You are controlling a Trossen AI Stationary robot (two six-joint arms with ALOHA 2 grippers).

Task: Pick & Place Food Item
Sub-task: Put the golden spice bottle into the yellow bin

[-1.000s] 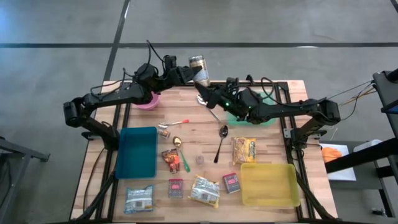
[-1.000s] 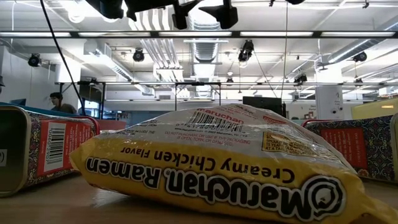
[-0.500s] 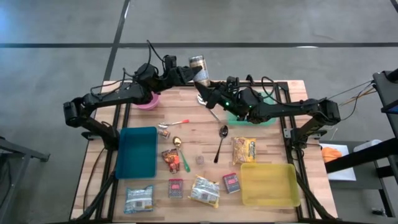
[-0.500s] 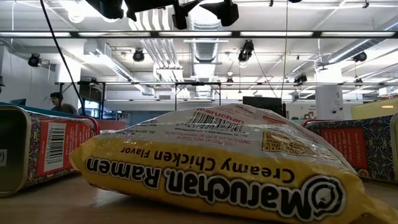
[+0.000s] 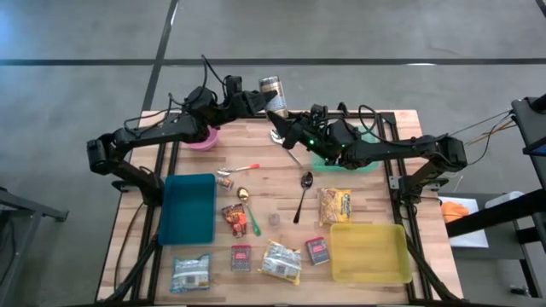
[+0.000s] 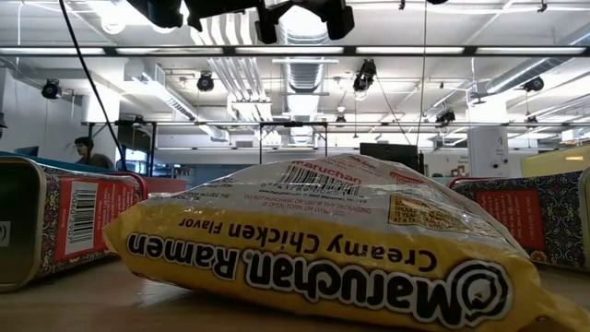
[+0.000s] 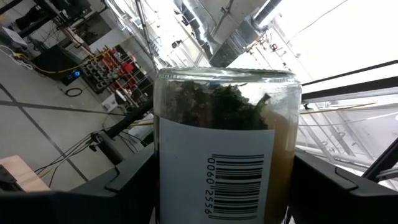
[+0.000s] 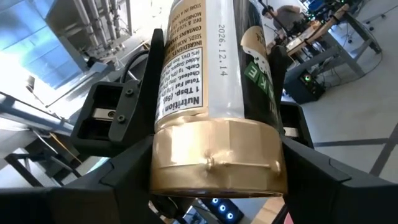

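Jar [image 5: 272, 94] held in the air above the table's [image 5: 375, 183] far edge, left gripper [image 5: 258, 101] clamped on its body, right gripper [image 5: 280, 122] closing around its gold lid [image 8: 217, 158].

Glass jar [image 5: 272, 93] with gold lid and white label, tilted, aloft above the table's far edge

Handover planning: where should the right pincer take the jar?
Probably the gold lid, approached end-on from the lid side. The left pincer clamps the jar around its labelled middle, up in the air, and the right pincer is already around the lid end.
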